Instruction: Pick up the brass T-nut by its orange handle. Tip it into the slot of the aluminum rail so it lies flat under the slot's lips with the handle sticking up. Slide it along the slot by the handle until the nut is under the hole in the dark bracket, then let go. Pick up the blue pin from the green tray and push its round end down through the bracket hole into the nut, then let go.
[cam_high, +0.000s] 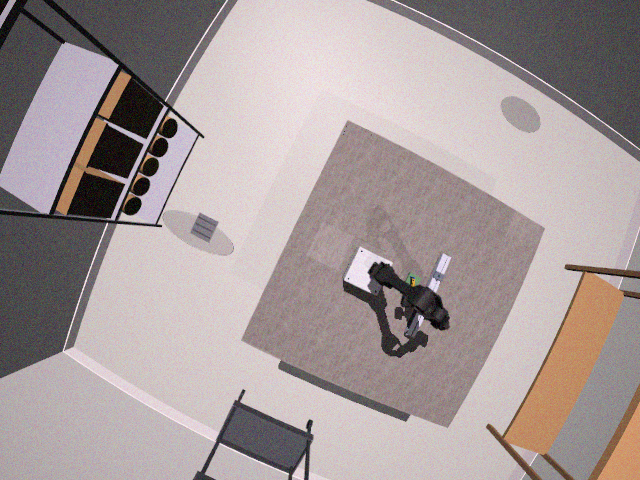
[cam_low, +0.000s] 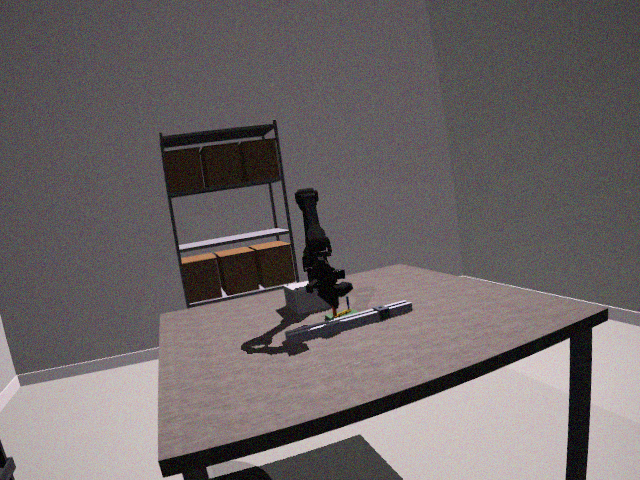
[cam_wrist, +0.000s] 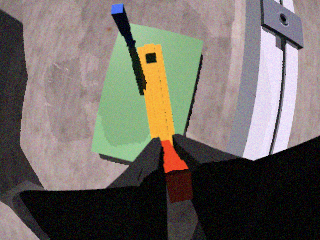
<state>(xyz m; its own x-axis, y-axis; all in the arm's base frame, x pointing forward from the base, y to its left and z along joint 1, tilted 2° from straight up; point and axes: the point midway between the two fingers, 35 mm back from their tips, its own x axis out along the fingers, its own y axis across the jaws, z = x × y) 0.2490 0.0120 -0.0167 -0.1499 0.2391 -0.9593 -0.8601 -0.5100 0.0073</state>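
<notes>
At the left of the exterior view stands a shelf unit (cam_high: 183, 120) (cam_low: 174, 222) with a thin dark metal frame, its shelves carrying boxy bins (cam_low: 200, 279) with dark fronts; the lower ones show smooth orange-tan tops. Next comes the table (cam_high: 320, 294) (cam_low: 310, 408), its top a mottled grey-brown with fine streaks, edged in black. On it sits a pale, square-cornered base block (cam_high: 356, 271) (cam_low: 301, 299), from which the matte black, bulky-jointed arm (cam_high: 426, 299) (cam_low: 315, 232) rises and bends down.

In the wrist view, from the left, the blue pin (cam_low: 347, 302) (cam_wrist: 132, 44) comes first, a slender stick with a bright, square-looking top, standing up from the green tray (cam_low: 356, 312) (cam_wrist: 115, 120). The tray is a flat, smooth rectangular slab. Over it lies the brass T-nut (cam_high: 412, 281) (cam_low: 342, 313) (cam_wrist: 160, 95), a yellow straight-sided bar with a small dark square opening near its far end. Its orange handle (cam_low: 334, 311) (cam_wrist: 173, 157), blocky and flat-faced, is at the near end, pinched between the tapered dark fingers of the gripper (cam_low: 335, 306) (cam_wrist: 166, 143).

Farther right, apart from the tray, runs the aluminum rail (cam_high: 444, 263) (cam_low: 356, 321) (cam_wrist: 265, 100), pale and long with a narrow dark slot. The dark bracket (cam_high: 438, 275) (cam_low: 381, 312) (cam_wrist: 272, 17) straddles it, a flat grey plate pierced by a round hole. The nut is outside the slot.
</notes>
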